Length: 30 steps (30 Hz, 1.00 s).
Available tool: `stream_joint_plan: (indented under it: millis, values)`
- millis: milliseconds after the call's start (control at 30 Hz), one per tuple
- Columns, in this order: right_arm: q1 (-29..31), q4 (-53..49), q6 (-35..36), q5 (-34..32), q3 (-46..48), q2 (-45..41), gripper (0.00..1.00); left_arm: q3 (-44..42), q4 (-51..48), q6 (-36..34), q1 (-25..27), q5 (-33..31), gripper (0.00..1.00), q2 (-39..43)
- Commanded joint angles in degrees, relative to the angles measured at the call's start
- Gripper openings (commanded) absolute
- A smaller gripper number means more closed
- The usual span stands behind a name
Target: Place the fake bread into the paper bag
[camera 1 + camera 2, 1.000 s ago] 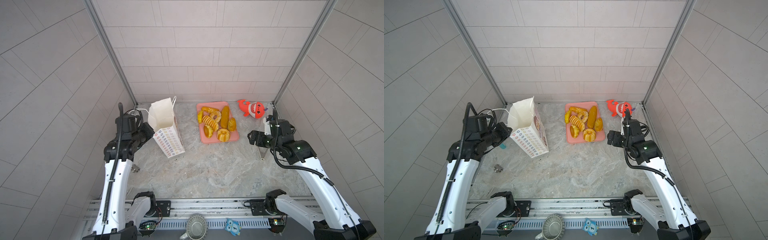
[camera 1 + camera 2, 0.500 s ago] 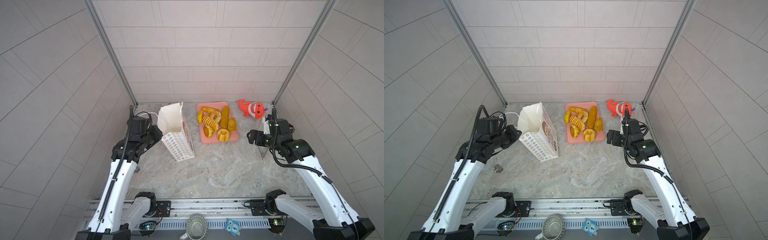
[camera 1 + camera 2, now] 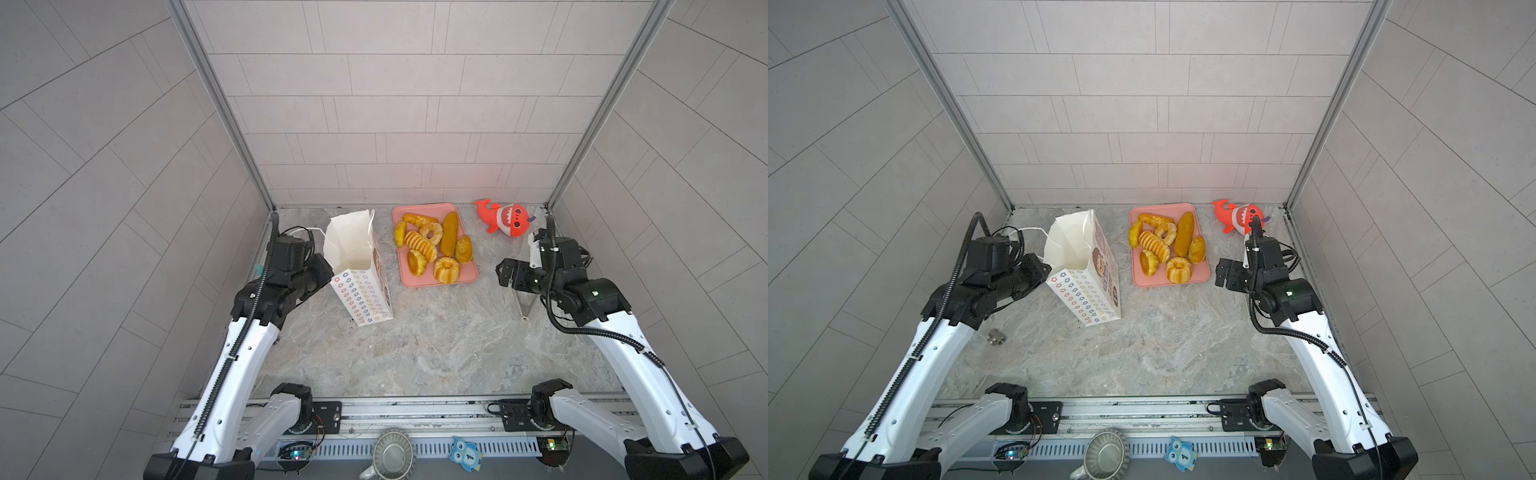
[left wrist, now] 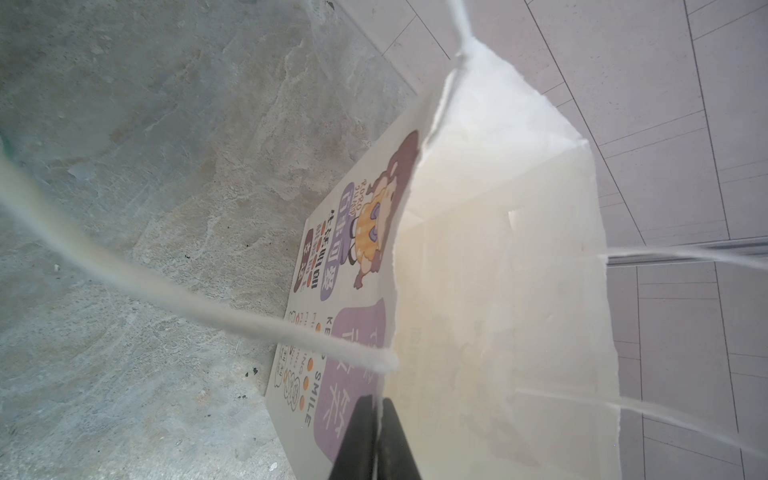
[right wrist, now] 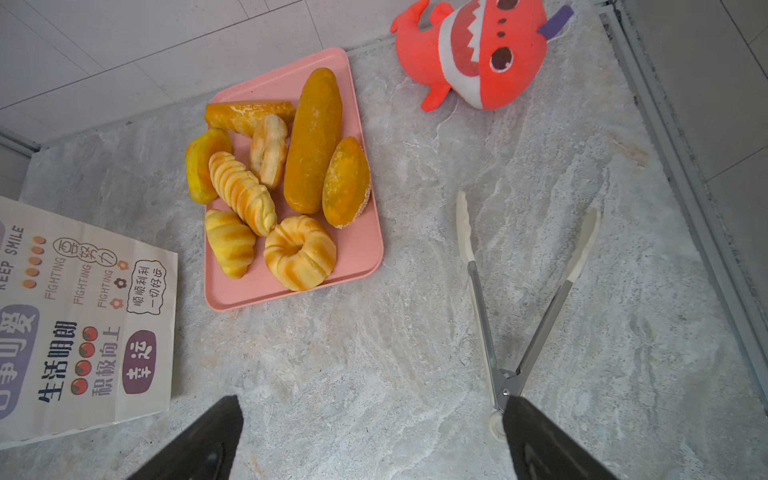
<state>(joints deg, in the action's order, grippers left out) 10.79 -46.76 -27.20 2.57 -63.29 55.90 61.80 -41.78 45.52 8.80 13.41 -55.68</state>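
Note:
The fake bread (image 3: 432,249) (image 3: 1167,249) (image 5: 291,174), several glossy golden loaves, rolls and rings, lies on a pink tray (image 3: 465,276) (image 5: 357,257). Left of the tray stands the white paper bag (image 3: 357,266) (image 3: 1084,270) (image 5: 83,324), mouth open and leaning a little. My left gripper (image 3: 328,270) (image 4: 379,401) is shut on the bag's (image 4: 498,291) near rim, with the paper wall pinched between its two fingers. My right gripper (image 3: 505,274) (image 5: 372,401) hangs open over bare table right of the tray, holding nothing.
Metal tongs (image 5: 523,291) (image 3: 524,305) lie spread open on the table under my right gripper. A red plush shark (image 3: 505,218) (image 5: 478,54) sits in the back right corner. A small metal fitting (image 3: 997,336) lies by the left arm. Tiled walls close three sides.
My left gripper has carried the bag rightwards, closer to the tray. The right arm has hardly moved; its jaws have spread slightly wider.

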Motion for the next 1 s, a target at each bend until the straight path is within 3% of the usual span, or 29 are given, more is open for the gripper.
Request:
stream_joint_plan:
  millis: [0, 200, 367, 433, 633, 800, 967]
  values:
    - [-0.5, -2.4, -3.7, -4.5, -0.4, 0.3, 1.0, -0.7, 1.5, 0.5, 0.3, -0.8, 0.23, 0.3]
    - [-0.8, -4.4, -7.1, -7.3, -0.5, -0.1, 0.99, 0.8, 1.3, -1.0, 0.3, 0.0, 0.57, 0.1]
    - [-2.2, -2.1, -4.6, -3.2, 0.2, -4.1, 0.99, 3.7, -0.1, -2.3, 0.3, -1.2, 0.82, 0.3]
    - [-4.6, -0.7, -3.0, 2.6, 0.9, -5.1, 0.99, 4.8, 0.0, -2.6, 0.3, -1.2, 0.88, 0.5]
    - [-9.6, 0.0, -3.0, 10.9, 2.2, -4.2, 0.99, 9.4, -0.6, -6.1, 0.3, 3.9, 0.92, -1.1]
    - [-10.7, 0.4, -2.6, 9.1, 3.0, -4.6, 0.92, 11.0, -2.6, -9.5, 0.3, 5.2, 0.92, 0.3]
    - [-11.3, -2.6, 0.7, 6.9, 2.1, -0.9, 0.81, 11.6, -7.0, -14.1, 0.3, 0.5, 0.92, 3.8]
